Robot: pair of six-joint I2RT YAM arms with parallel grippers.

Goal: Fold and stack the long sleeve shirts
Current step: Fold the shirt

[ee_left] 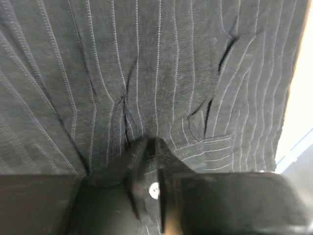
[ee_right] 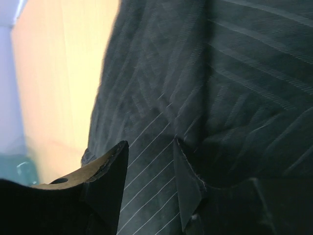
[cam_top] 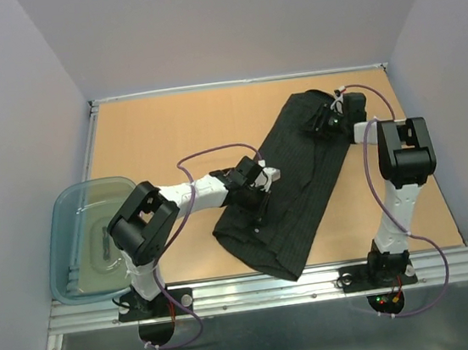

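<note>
The black pinstriped long sleeve shirt (cam_top: 299,184) lies folded into a long strip, running diagonally from the far right of the table to the near middle. My left gripper (cam_top: 260,180) is at the strip's left edge. In the left wrist view it (ee_left: 148,147) is shut on a fold of the shirt (ee_left: 161,73), with a small white button (ee_left: 154,190) between the fingers. My right gripper (cam_top: 326,121) is over the strip's far end. In the right wrist view it (ee_right: 150,149) is partly closed, with the shirt's cloth (ee_right: 215,73) lying between the fingers.
A translucent blue-grey plastic tub (cam_top: 88,236) sits at the left edge of the wooden table (cam_top: 169,132), beside the left arm's base. A metal rail (cam_top: 265,289) runs along the near edge. Grey walls close in the far side and both sides.
</note>
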